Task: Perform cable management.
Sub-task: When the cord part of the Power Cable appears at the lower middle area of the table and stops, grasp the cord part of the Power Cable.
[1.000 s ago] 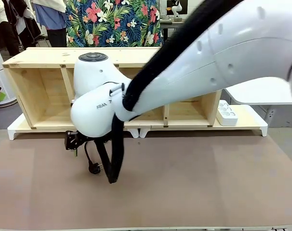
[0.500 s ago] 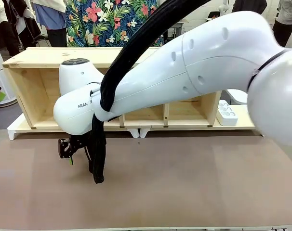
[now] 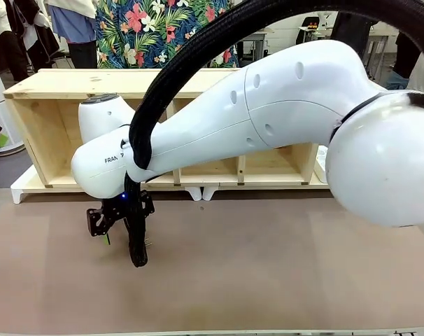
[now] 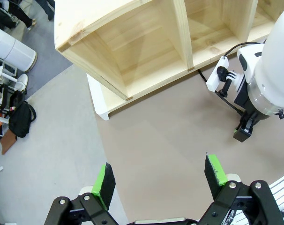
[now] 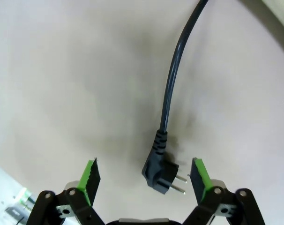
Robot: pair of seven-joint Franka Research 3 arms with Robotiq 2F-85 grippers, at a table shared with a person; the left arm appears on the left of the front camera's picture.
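While right end effector [image 5: 145, 174] gapes | cable [image 5: 171, 89] plug [image 5: 157, 171] lies between jaws | untouched

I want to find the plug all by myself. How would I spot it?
Look at the brown table in front of the wooden shelf, where the right gripper points down, open. Between its green pads lies the plug. It is small and black with two metal pins, ending a thin smooth cable, unlike the arm's thick woven hose.

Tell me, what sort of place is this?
Probably a robotics lab: a white robot arm reaches over a plain brown table, with a wooden shelf unit behind and one black cable laid out.
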